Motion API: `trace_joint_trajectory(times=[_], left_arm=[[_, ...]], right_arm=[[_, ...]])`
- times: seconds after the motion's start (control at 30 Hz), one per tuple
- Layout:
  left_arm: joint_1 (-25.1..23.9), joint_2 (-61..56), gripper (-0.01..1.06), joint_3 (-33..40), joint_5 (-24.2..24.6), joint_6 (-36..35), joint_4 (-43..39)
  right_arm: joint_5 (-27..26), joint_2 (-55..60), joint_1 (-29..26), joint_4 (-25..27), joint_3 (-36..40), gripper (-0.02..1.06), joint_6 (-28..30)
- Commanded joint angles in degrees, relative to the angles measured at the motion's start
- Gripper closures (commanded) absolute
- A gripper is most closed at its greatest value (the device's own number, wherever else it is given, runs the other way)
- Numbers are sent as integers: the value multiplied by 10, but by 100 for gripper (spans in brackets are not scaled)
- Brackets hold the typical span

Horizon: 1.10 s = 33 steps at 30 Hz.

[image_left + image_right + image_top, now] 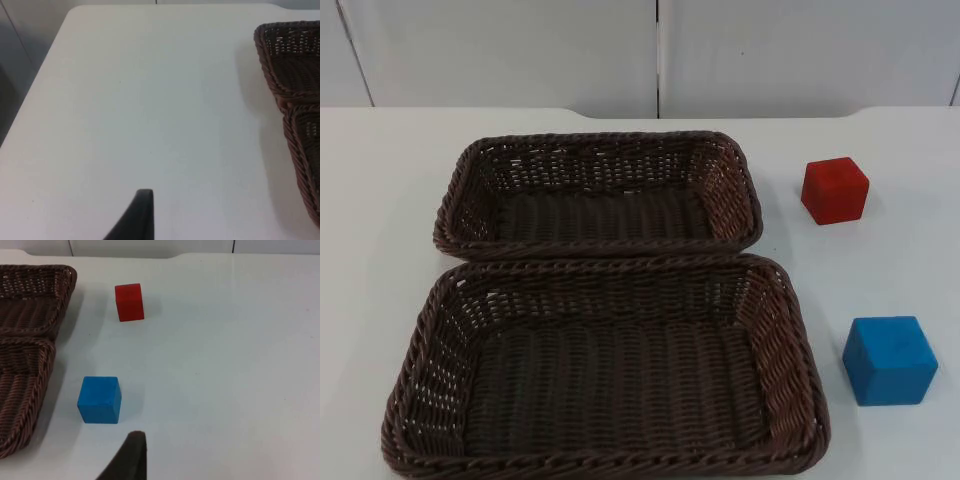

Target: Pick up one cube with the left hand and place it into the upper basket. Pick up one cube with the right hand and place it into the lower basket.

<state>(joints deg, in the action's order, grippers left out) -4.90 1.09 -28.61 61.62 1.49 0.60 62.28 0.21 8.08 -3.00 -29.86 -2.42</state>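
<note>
Two baskets touching: upper basket (448,215), lower basket (798,330). Red cube (835,190), blue cube (890,360) on open bench (380,180) beside them. Left end effector (141,212), right end effector (131,455): spread can't tell.

Two brown wicker baskets, upper basket (600,192) and lower basket (605,365), two cubes, red cube (835,190) and blue cube (890,360)

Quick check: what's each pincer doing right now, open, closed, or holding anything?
Left pincer: cannot be told; it holds nothing, over bare table.
Right pincer: cannot be told; it holds nothing, near the blue cube.
</note>
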Motion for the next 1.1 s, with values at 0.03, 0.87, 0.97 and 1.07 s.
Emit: trace_joint_trajectory(times=[0.03,0.87,0.97,1.07], left_arm=[[3,18,0,-17,-4,14,11],[3,251,0,-155,-31,62,58],[3,275,0,-164,-48,90,93],[3,293,0,-168,-65,118,131]], right_arm=[[-5,-2,-4,2,3,-1,5],[-4,-2,-4,-2,3,-1,7],[-4,-2,-4,-2,3,-1,7],[-4,-2,-4,-2,3,-1,7]])
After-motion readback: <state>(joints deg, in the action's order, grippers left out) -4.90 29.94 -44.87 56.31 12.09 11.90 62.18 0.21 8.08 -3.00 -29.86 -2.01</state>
